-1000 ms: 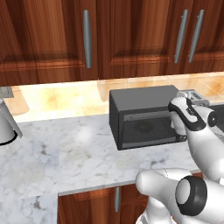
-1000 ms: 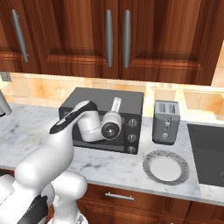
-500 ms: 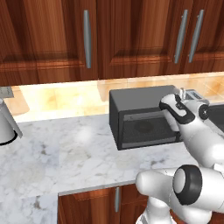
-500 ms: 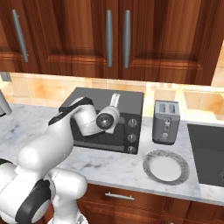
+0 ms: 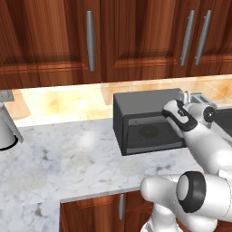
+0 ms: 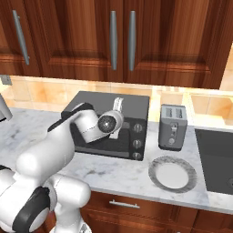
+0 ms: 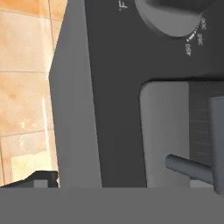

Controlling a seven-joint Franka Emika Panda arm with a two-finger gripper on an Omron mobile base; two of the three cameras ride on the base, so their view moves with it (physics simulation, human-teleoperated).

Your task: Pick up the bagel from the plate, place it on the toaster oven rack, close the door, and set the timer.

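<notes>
The gripper (image 6: 119, 105) sits at the front upper edge of the toaster oven (image 6: 132, 103), hand pressed close to the control-panel side; in the right base view the pale end of the hand's body shows against the oven top, the fingers being hidden, and I cannot tell from any view whether they are spread or closed, or whether they hold anything. In the hand view one dark fingertip (image 7: 41, 178) shows at the lower left, beside the oven's side edge and the tiled backsplash (image 7: 24, 83). Ahead of the fingertip lies the oven face: a grey dial (image 7: 175, 15) with temperature marks at the upper part of the view, and the door (image 7: 168, 131) with its handle bar (image 7: 218, 140) and a handle post (image 7: 188, 168) to the far side of the fingertip, near but not touching. The door is shut; in the left base view its dark glass window (image 5: 152, 131) is flush with the oven front, just beside the wrist. The rack and bagel show dimly behind the glass. The plate (image 6: 173, 173), round, pale, dark-rimmed, lies on the marble counter (image 6: 113, 170) well apart from the fingers, in front of the silver slot toaster (image 6: 172, 127), with no bagel on it. Three small knobs (image 6: 135, 143) run down the oven's right panel.
</notes>
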